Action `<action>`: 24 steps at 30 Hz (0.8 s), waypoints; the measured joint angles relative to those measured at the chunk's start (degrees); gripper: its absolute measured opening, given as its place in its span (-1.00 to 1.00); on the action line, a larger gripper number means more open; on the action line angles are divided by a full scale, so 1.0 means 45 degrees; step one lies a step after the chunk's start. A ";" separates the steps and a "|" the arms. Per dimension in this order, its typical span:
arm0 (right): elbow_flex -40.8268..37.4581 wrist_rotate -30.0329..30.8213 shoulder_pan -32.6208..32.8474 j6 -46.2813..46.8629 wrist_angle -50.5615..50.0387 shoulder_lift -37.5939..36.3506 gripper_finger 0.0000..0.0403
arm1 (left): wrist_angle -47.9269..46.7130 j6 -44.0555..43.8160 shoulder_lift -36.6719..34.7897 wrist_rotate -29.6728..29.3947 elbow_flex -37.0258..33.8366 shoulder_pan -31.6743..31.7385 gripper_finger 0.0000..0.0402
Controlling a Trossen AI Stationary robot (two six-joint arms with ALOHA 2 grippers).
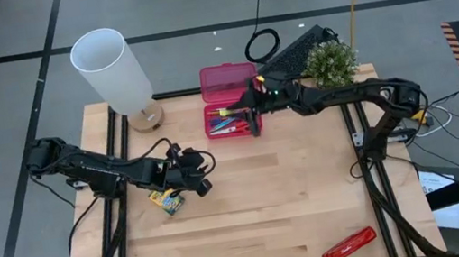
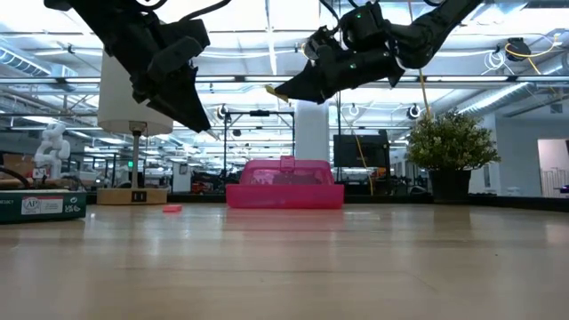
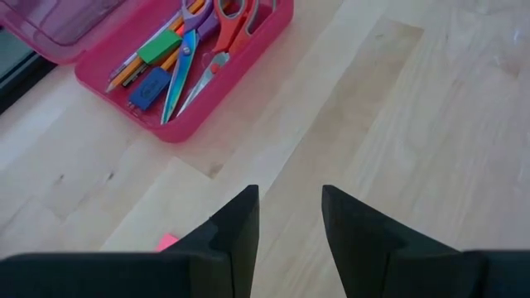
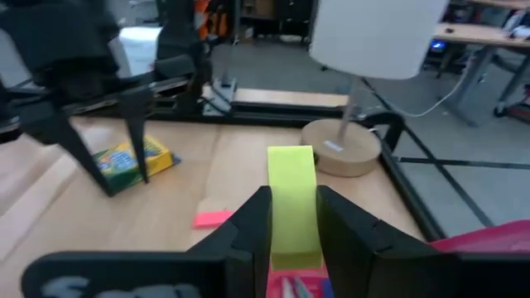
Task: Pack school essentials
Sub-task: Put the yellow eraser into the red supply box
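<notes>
The red bar (image 1: 349,245) is seen nearest the front edge of the table (image 1: 259,206), toward the right side, well apart from both arms. The left gripper (image 1: 201,186) is held above the table's left half, just beside the crayon box (image 1: 167,201), which lies flat on the wood. In the left wrist view its fingers (image 3: 236,236) are parted, with bare tabletop visible between them and nothing grasped. A small pink piece (image 4: 213,218) lies on the table near the crayon box (image 4: 132,161), between the box and the case. Farther back, the pink case (image 1: 229,112) is open, with its lid raised behind the tray. In the tray are seen red scissors (image 3: 233,23), blue scissors (image 3: 184,70), pencils (image 3: 137,66), a green piece (image 3: 160,48) and a blue piece (image 3: 149,87). The right gripper (image 1: 254,125) is held over the tray's right edge. Its fingers (image 4: 248,228) are closed on a yellow piece (image 4: 291,199), which juts out roughly level from their tips. A lamp (image 1: 116,72) stands at the rear left corner, and a plant (image 1: 330,62) at the rear right.
</notes>
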 joint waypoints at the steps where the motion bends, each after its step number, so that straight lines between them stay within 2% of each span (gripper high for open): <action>1: 0.0013 0.0000 -0.0089 0.0000 0.0086 0.0000 -0.61 | -0.0001 0.0000 0.0000 -0.0030 0.0000 0.0000 -0.32; 10: 0.1396 0.0005 -0.0600 0.0044 -0.0134 0.0916 -0.61 | 0.0013 0.0170 0.0000 -0.0309 0.0000 0.0116 -0.32; 16: 0.2988 -0.0002 -0.0790 0.0025 -0.1384 0.2051 -0.61 | 0.0011 0.0316 0.0000 -0.0356 0.0000 0.0221 -0.32; 18: 0.3512 -0.0029 -0.0824 -0.0005 -0.1791 0.2426 -0.61 | 0.0032 0.0529 0.0000 -0.0663 0.0000 0.0219 -0.32; 22: 0.3628 -0.0034 -0.0775 -0.0259 -0.2255 0.2599 -0.61 | 0.0083 0.0723 0.0000 -0.2226 0.0000 0.0227 -0.32; 24: 0.3630 0.0001 -0.0750 -0.0356 -0.2119 0.2580 -0.61 | 0.0252 0.0850 0.0000 -0.2422 0.0000 0.0336 -0.32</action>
